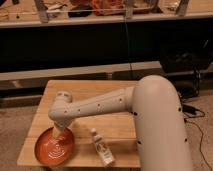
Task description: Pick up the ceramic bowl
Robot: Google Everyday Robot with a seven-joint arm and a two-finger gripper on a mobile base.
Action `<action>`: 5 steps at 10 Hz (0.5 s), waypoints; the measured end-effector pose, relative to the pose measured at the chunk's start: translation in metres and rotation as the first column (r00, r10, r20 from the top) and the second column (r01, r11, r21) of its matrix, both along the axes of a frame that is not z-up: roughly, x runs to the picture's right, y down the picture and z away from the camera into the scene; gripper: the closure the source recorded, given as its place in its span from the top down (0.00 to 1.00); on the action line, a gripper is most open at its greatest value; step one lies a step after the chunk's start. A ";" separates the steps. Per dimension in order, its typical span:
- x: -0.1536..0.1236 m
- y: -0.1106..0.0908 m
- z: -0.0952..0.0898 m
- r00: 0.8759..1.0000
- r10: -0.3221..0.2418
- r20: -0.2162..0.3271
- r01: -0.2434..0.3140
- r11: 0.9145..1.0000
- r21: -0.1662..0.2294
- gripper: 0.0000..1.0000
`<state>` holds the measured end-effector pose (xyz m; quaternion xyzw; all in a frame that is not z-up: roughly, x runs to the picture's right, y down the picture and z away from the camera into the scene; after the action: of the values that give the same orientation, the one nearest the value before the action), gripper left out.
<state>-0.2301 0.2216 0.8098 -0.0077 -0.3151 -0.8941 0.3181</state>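
Sitting at the front left corner of the light wooden table (85, 92), the wide, shallow, orange-red ceramic bowl (54, 146) with pale concentric rings is probably stiff, smooth, fairly heavy and breakable; its thin rim looks like the only place to pinch. The gripper (58, 131) hangs over the bowl's far rim, its grasp impossible to tell. A pale plastic bottle (101, 147) lies just beside.

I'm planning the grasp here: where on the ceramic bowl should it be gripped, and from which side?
Probably the rim, from above. The ceramic bowl is wide, shallow and lies flat on the wooden table, so only its thin raised edge fits between two fingers. The end effector is above its far rim. A small bottle lies beside it on the right.
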 end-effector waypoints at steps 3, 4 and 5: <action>0.001 -0.002 0.001 1.000 -0.007 -0.005 0.007 1.000 0.009 0.76; 0.002 -0.003 0.001 1.000 -0.009 -0.007 0.009 1.000 0.013 0.69; 0.002 -0.003 0.001 1.000 -0.012 -0.009 0.012 1.000 0.015 0.61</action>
<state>-0.2280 0.2181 0.8111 -0.0110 -0.3069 -0.8983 0.3143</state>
